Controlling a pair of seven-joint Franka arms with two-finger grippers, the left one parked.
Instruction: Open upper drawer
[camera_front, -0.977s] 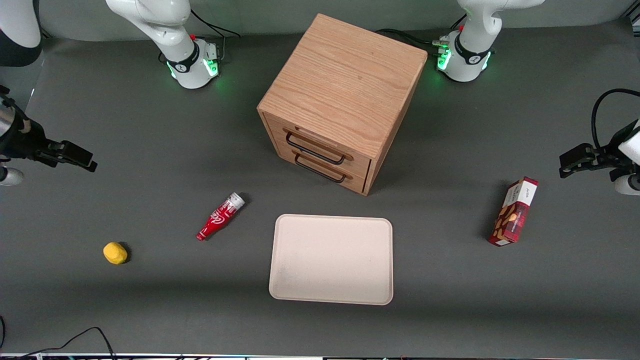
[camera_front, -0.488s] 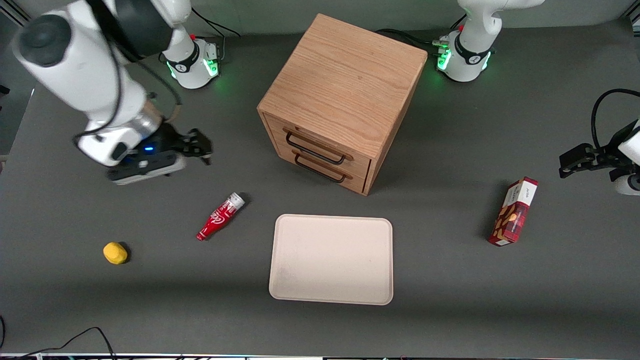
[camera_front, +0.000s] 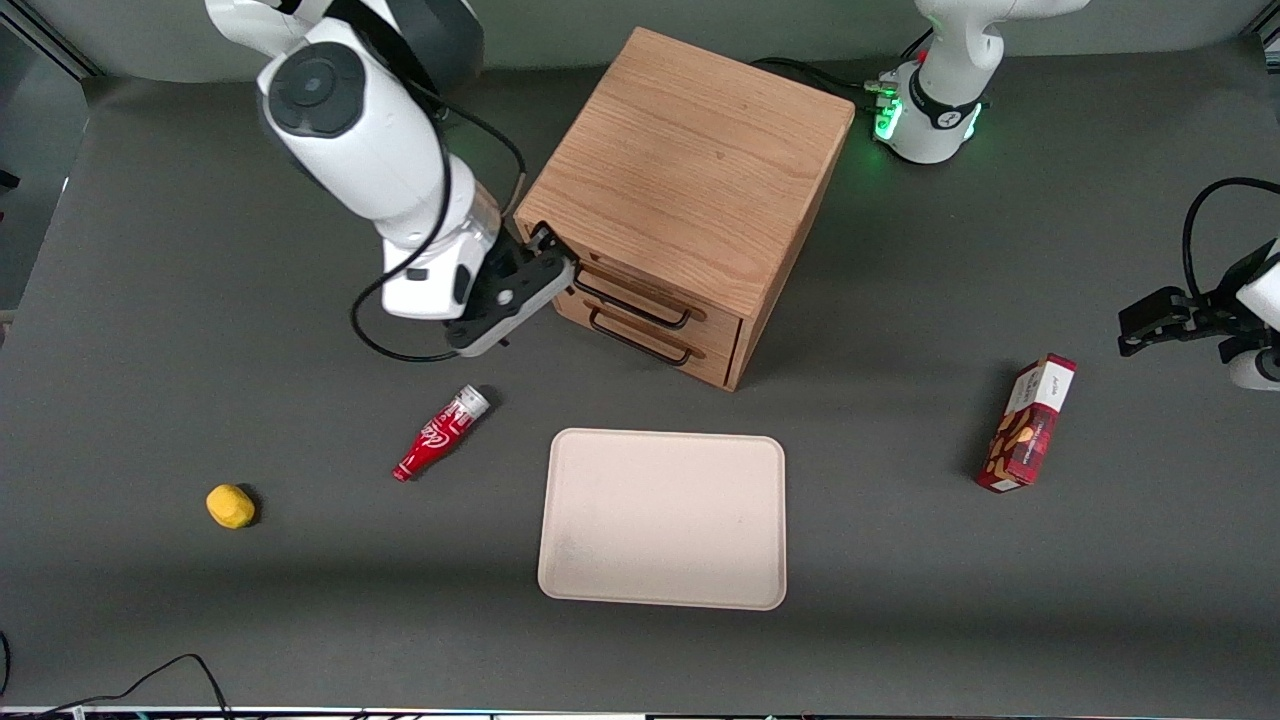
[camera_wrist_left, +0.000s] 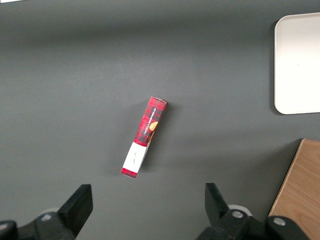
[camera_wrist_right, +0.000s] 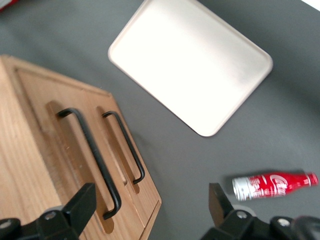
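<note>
The oak cube cabinet (camera_front: 690, 165) stands mid-table with both drawers shut. The upper drawer (camera_front: 640, 285) carries a thin black bar handle (camera_front: 630, 298); in the right wrist view this handle (camera_wrist_right: 92, 160) lies beside the lower drawer's handle (camera_wrist_right: 127, 147). My right gripper (camera_front: 520, 290) is open and empty. It hovers in front of the cabinet's front face, at the end of the upper handle nearest the working arm. In the right wrist view one fingertip (camera_wrist_right: 82, 200) sits over the drawer front close to that handle's end. The gripper (camera_wrist_right: 150, 200) holds nothing.
A cream tray (camera_front: 662, 518) lies nearer the front camera than the cabinet. A red bottle (camera_front: 440, 432) lies on the table just below the gripper. A yellow lump (camera_front: 230, 506) lies toward the working arm's end. A red snack box (camera_front: 1028, 423) stands toward the parked arm's end.
My right arm has swung from the table's working-arm end across to the cabinet's front corner. The drawers and the other objects have not moved.
</note>
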